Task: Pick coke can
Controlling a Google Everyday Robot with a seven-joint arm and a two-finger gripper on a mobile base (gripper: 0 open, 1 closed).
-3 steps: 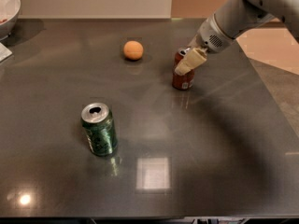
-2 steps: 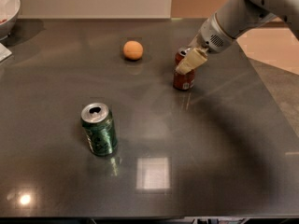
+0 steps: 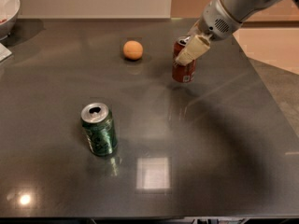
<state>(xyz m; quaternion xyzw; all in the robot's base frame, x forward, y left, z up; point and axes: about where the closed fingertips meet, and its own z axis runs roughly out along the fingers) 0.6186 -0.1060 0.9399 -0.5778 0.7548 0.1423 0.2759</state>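
The coke can [image 3: 183, 71] is dark red with a silver top and a white patch near its base, at the back right of the dark table [image 3: 210, 139]. It is tilted slightly and hangs just above the tabletop. My gripper [image 3: 186, 54] reaches in from the upper right and is shut on the can's upper part. One cream finger [image 3: 192, 49] lies across the can's front; the other finger is hidden behind the can.
A green can [image 3: 98, 129] with a silver top stands front left. An orange ball [image 3: 133, 50] lies left of the coke can. A white bowl [image 3: 7, 6] sits at the far left corner. The table's right edge runs close to my arm.
The coke can has risen a little off the table with my gripper, which has moved up slightly. The green can and the orange ball have not moved.
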